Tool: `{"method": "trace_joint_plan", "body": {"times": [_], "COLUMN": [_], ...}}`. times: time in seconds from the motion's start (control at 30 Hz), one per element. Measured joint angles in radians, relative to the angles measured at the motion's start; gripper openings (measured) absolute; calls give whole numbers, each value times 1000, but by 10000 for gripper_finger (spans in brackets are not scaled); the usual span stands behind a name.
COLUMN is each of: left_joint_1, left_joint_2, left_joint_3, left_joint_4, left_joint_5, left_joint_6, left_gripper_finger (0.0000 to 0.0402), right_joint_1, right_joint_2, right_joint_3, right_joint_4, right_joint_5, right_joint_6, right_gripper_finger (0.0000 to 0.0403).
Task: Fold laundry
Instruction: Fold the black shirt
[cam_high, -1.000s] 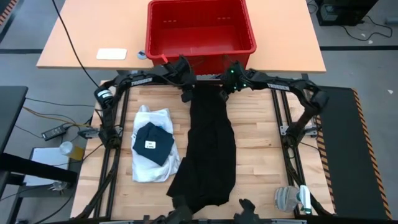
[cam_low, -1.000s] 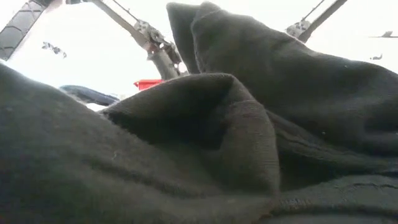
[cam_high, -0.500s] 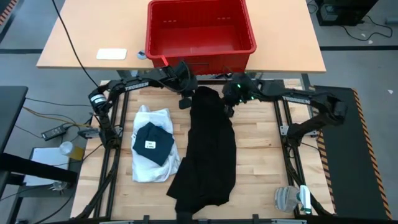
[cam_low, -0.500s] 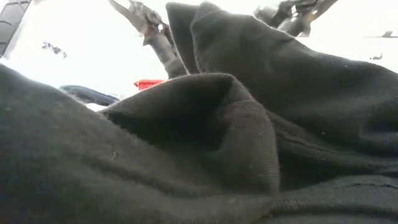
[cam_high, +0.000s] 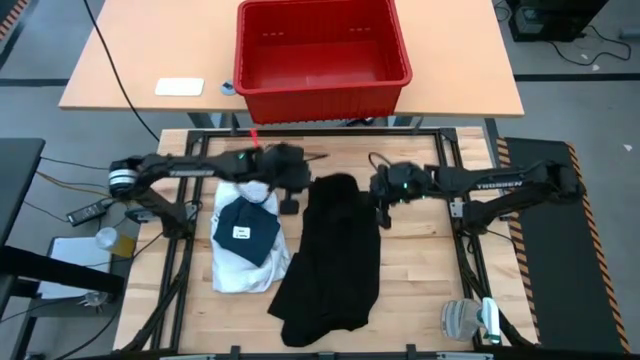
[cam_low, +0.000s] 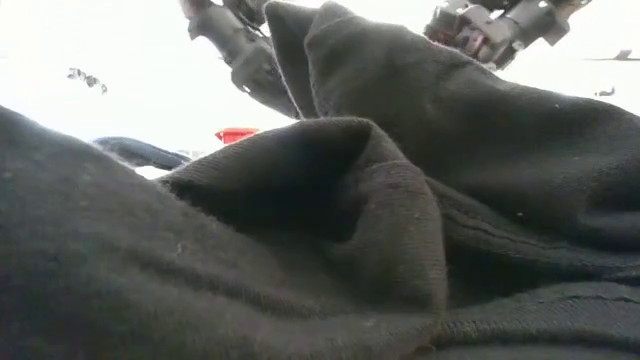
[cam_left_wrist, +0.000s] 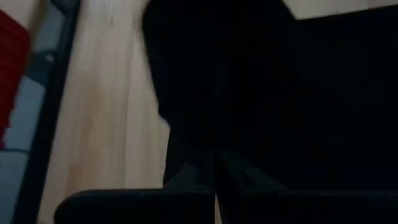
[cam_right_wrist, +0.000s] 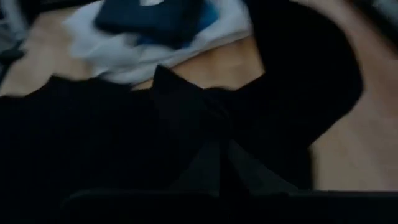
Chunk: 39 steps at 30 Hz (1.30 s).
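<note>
While a folded dark piece already sits on the white shirt, the black pants lie mid-table only half folded, left gripper and right gripper each clamped on their far edge.

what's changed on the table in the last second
Both grippers, left and right, shut on the long black garment, carried its far end from in front of the red crate toward the table's middle. The white shirt with its small dark garment stayed put.
</note>
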Motion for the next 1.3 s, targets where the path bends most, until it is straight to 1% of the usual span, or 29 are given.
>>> {"method": "trace_joint_plan", "body": {"times": [0.07, 0.13, 0.27, 0.33, 0.43, 0.5, 0.63, 0.77, 0.83, 0.9, 0.93, 1.0, 1.07, 1.1, 1.17, 1.23, 1.3], "left_joint_1": [-55, -117, -241, -297, -370, -401, -437, -434, -435, -445, -448, -454, -460, -463, -465, -464, -465], "left_joint_2": [-53, -88, -101, -102, -102, -103, -53, 6, 34, 61, 72, 96, 97, 97, 68, 33, -2], "left_joint_3": [-70, -143, -264, -286, -295, -294, -337, -378, -388, -395, -397, -393, -394, -388, -380, -361, -346], "left_joint_4": [49, 74, 148, 156, 153, 155, 279, 379, 393, 395, 385, 419, 410, 410, 388, 349, 305], "left_joint_5": [-31, -31, -32, -36, -88, -103, -99, -106, -89, -70, -43, 28, 64, 57, 9, -36, -49], "left_joint_6": [-22, -52, -117, -139, -178, -199, -243, -312, -317, -306, -301, -274, -264, -265, -272, -281, -288], "left_gripper_finger": [0, 0, 0, 0, 0, 0, 0, 7, 26, 55, 71, 102, 130, 143, 168, 193, 213], "right_joint_1": [50, 108, 222, 263, 317, 347, 380, 363, 353, 348, 346, 347, 346, 346, 346, 353, 366], "right_joint_2": [11, 33, 94, 125, 162, 197, 295, 360, 368, 370, 368, 355, 322, 299, 252, 196, 144], "right_joint_3": [-23, -34, -41, -41, -35, -35, -35, -35, -34, -34, -34, -34, -34, -34, -35, -34, -35], "right_joint_4": [18, 33, 73, 88, 91, 86, 77, 11, -7, -16, -19, -44, -63, -80, -99, -126, -140], "right_joint_5": [-1, -2, 22, 35, 53, 62, 126, 141, 121, 94, 86, 70, 34, 29, 28, 52, 78], "right_joint_6": [27, 56, 104, 131, 168, 201, 205, 238, 252, 264, 269, 285, 305, 323, 365, 393, 432], "right_gripper_finger": [7, 7, 7, 7, 7, 10, 38, 87, 116, 145, 158, 183, 202, 209, 220, 224, 225]}}
